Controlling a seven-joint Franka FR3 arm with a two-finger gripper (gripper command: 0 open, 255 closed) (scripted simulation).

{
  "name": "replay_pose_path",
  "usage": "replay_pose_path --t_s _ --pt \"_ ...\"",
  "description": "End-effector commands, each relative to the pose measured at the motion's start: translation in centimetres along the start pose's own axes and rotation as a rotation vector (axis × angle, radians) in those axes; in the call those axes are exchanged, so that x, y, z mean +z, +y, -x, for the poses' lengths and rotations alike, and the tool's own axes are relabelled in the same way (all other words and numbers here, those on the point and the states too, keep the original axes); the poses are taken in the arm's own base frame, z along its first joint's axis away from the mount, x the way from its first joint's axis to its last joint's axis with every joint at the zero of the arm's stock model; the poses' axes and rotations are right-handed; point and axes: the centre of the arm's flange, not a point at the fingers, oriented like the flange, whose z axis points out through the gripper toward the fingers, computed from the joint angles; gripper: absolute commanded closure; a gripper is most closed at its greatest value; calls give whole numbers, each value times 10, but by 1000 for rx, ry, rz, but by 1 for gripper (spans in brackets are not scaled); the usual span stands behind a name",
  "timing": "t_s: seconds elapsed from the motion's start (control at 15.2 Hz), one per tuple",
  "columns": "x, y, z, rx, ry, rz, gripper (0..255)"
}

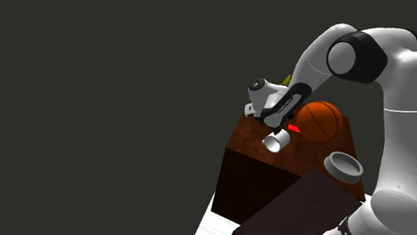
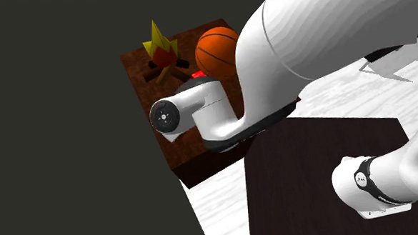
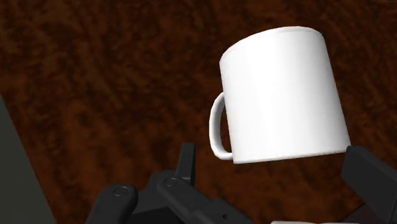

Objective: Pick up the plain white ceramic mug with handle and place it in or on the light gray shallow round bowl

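Two fingers (image 3: 366, 178) stood apart on either side of the white mug (image 3: 280, 95), and the one by its handle was not touching it. By my reading you were at the grasp. The mug was near the basketball (image 1: 320, 120), and the grey bowl (image 1: 343, 165) sat near the ball's other side. Next you needed to close squarely, then lift. The worktop (image 3: 95, 76) was brown and wood-grained, backed by a dark grey wall (image 1: 75, 72).

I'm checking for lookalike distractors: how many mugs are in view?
1. The white mug is at the gripper, over the brown table, near the basketball. The arm covers part of the table, so another could be hidden.
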Motion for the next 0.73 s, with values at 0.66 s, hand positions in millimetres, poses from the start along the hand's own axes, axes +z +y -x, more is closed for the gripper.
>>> replay_pose_path --t_s 0.66 --pt "64 9 -61 -277 -61 -26 0"
